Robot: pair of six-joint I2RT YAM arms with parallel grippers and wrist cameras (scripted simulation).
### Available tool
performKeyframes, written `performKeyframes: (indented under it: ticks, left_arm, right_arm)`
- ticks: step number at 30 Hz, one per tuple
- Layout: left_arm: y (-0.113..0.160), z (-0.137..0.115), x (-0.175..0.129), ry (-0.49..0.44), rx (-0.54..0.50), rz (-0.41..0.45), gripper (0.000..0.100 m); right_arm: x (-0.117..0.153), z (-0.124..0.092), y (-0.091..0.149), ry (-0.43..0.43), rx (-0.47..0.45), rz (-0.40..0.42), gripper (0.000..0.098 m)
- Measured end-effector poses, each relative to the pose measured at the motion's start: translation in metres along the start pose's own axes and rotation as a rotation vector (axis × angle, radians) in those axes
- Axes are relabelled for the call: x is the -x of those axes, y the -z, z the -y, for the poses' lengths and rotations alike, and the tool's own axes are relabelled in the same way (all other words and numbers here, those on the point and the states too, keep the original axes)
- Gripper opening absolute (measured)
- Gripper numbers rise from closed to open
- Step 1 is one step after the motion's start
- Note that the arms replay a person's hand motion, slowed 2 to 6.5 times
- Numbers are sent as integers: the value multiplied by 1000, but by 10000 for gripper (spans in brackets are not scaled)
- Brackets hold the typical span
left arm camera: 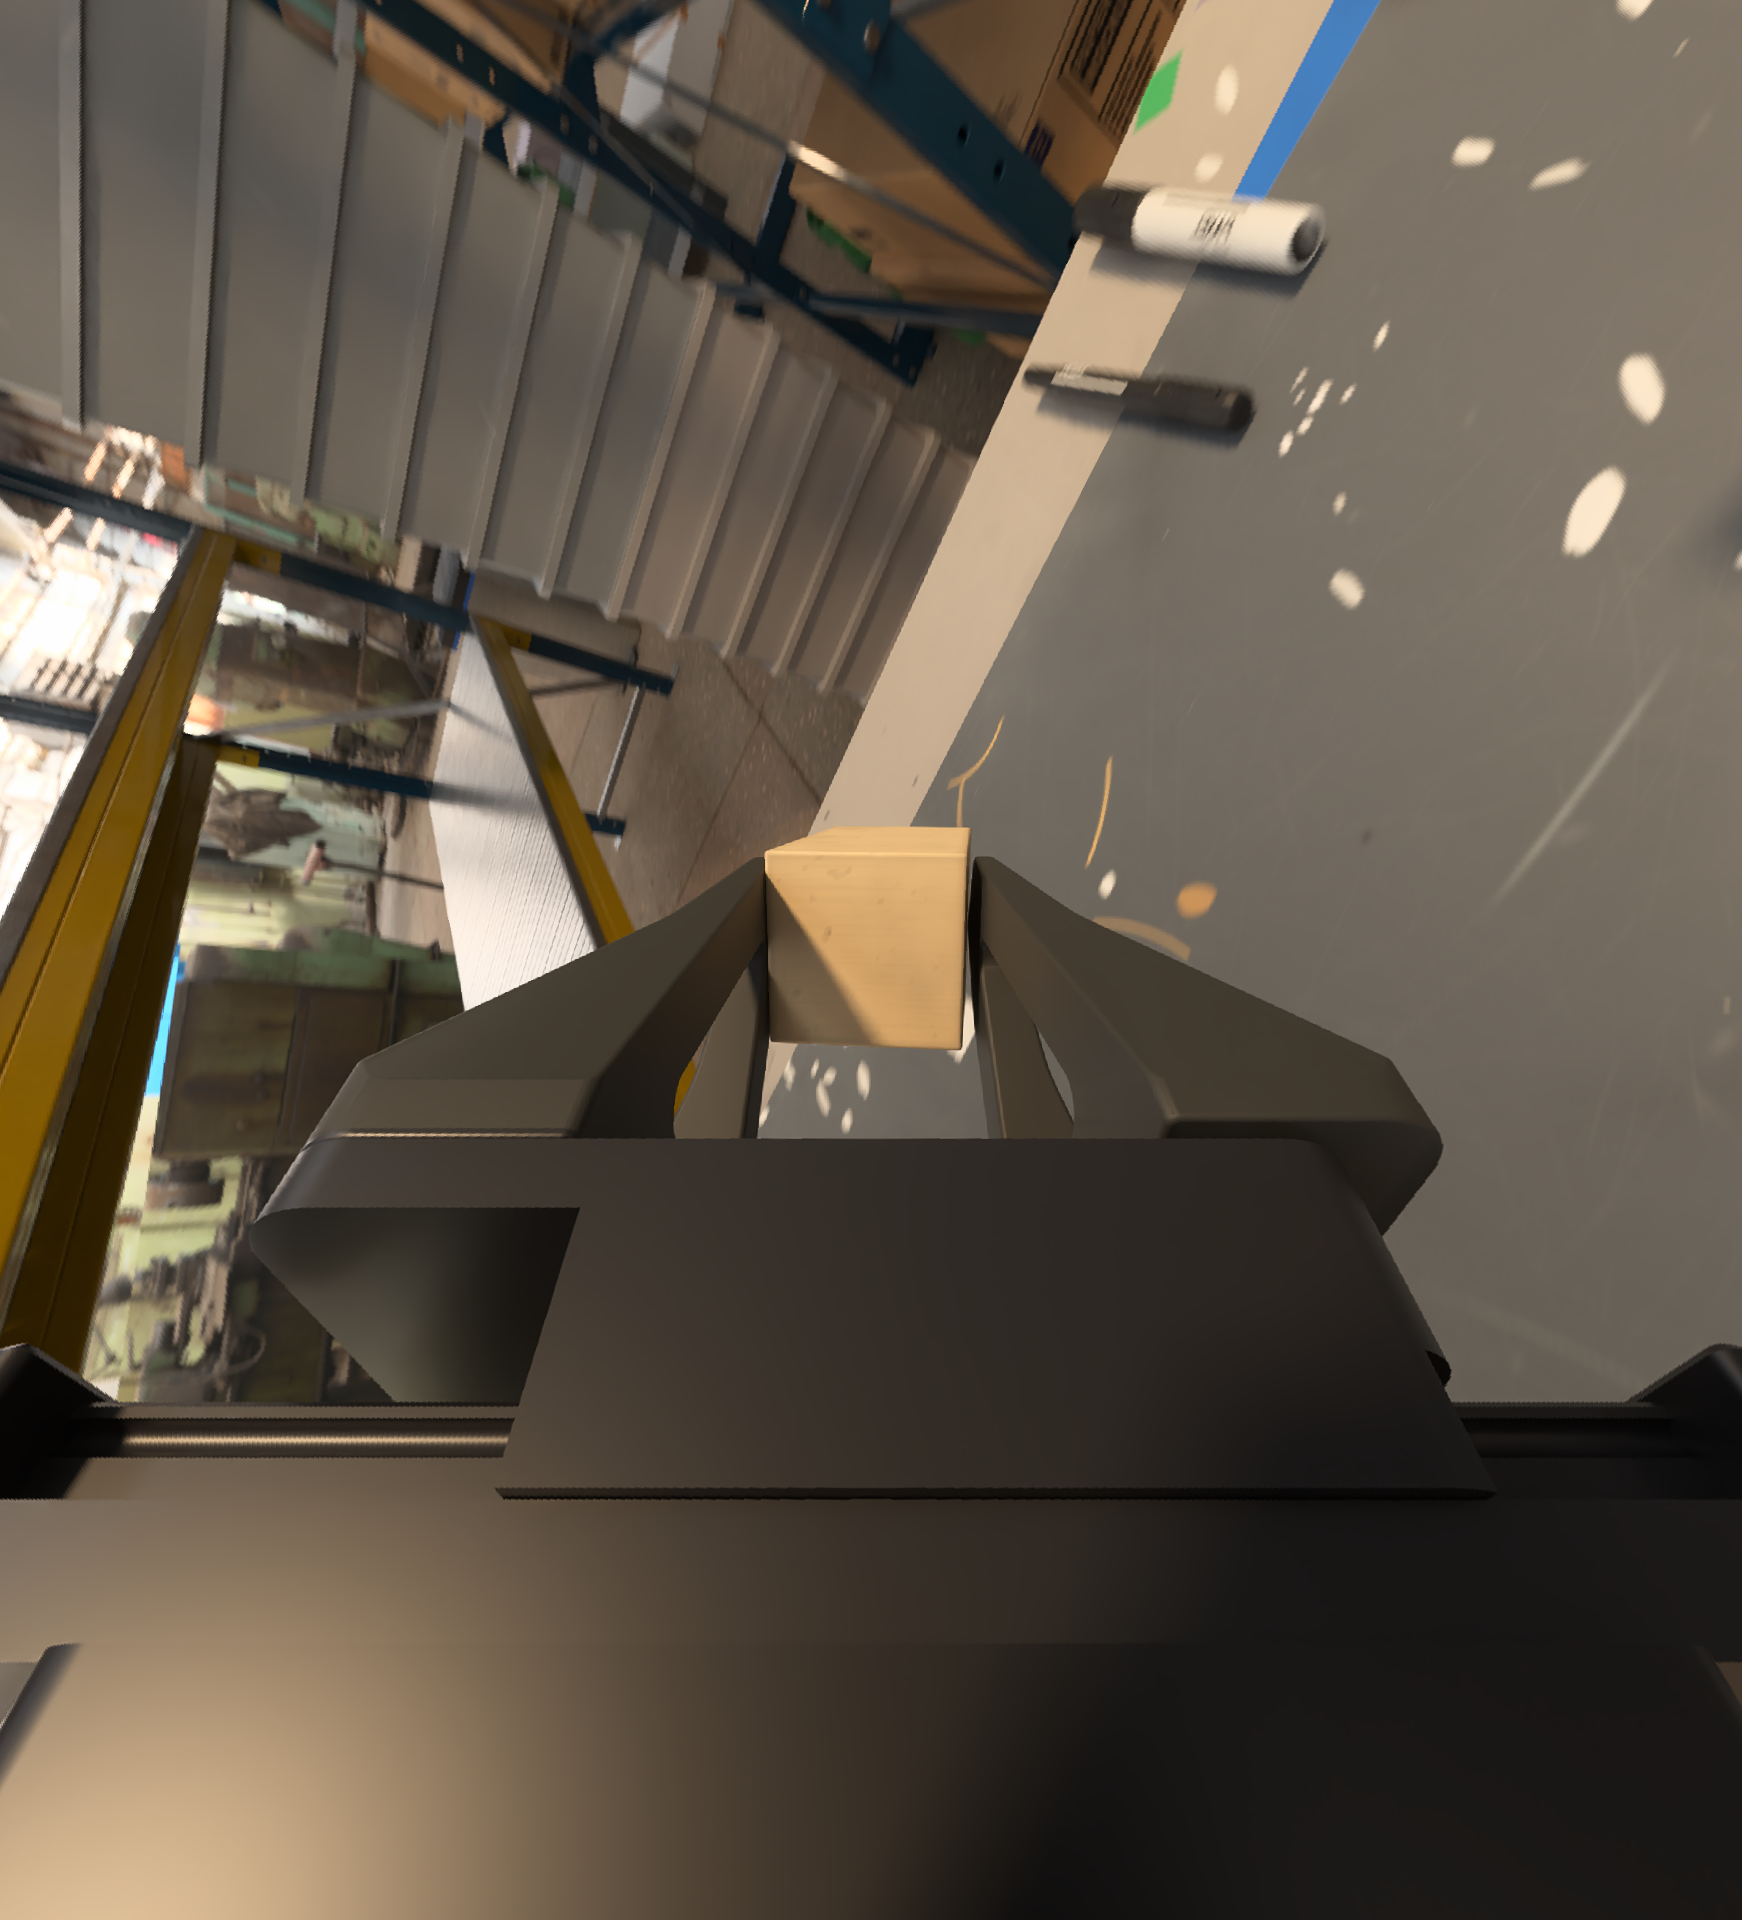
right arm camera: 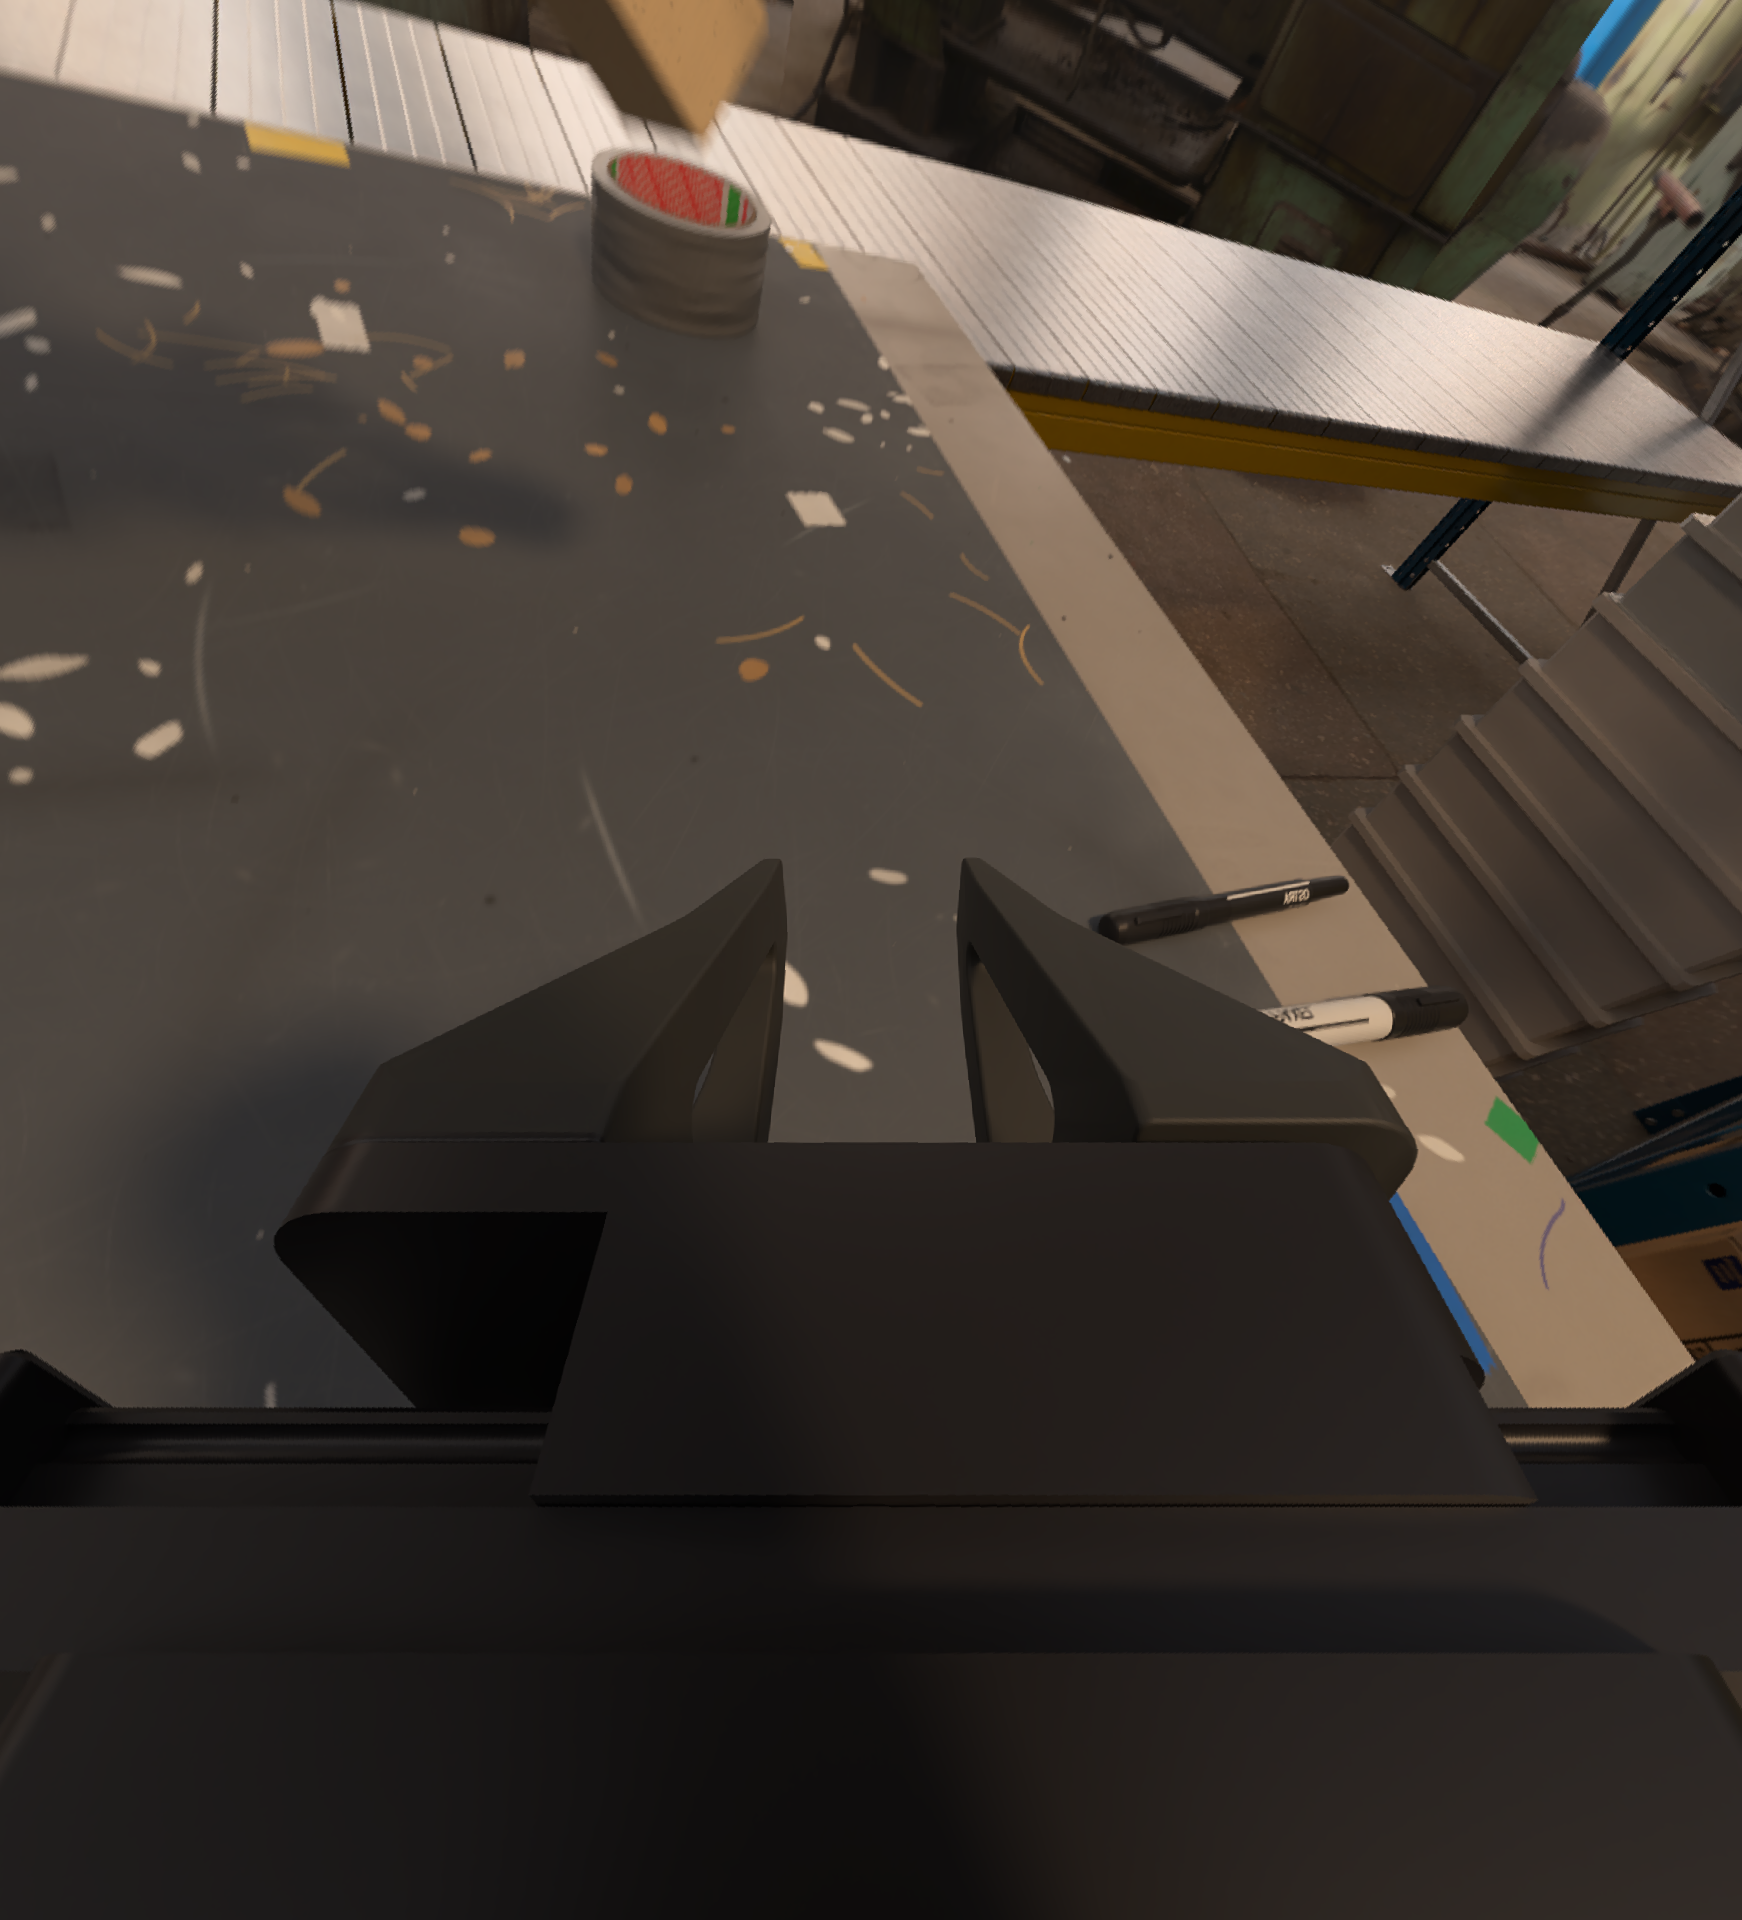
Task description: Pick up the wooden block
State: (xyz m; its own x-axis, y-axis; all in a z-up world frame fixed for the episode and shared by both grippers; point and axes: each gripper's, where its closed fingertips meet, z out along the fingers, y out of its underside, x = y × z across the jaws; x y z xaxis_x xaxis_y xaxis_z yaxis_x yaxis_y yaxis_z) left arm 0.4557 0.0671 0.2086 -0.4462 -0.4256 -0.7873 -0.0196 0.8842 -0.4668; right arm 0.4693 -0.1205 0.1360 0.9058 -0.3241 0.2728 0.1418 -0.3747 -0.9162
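Wooden block point(right arm camera: 675, 52) cut off by right wrist view's top edge

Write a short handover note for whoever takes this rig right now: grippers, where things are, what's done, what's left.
Left gripper: shut on the wooden block, one finger on each side, block lifted clear of the grey table.
Right gripper: open, empty, hovering over the table.
Also on the table: a roll of tape at the far edge, a black marker and a white marker near the side edge, none touched.
Done: block grasped and raised; the right wrist view also shows it in the air above the tape.
Left: hold the lift steady; nothing else appears required.
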Motion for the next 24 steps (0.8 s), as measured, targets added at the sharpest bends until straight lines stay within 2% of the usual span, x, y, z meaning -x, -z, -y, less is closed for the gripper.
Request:
performKeyframes:
  ticks: [7,12,19,24]
  left_arm:
    - [-75,28,-59,-77,-96,-11,315]
    - [-108,38,-98,-193,-122,-8,315]
    - [-128,42,-146,-321,-177,-20,315]
    - [-124,50,-168,-449,-250,-22,315]
  right_arm:
    - [-37,19,-10,-128,-108,-14,303]
    - [-55,10,-10,-160,-160,-40,314]
    - [-61,-24,-11,-117,-124,-73,327]
    - [-66,-39,-11,-93,-73,-83,340]
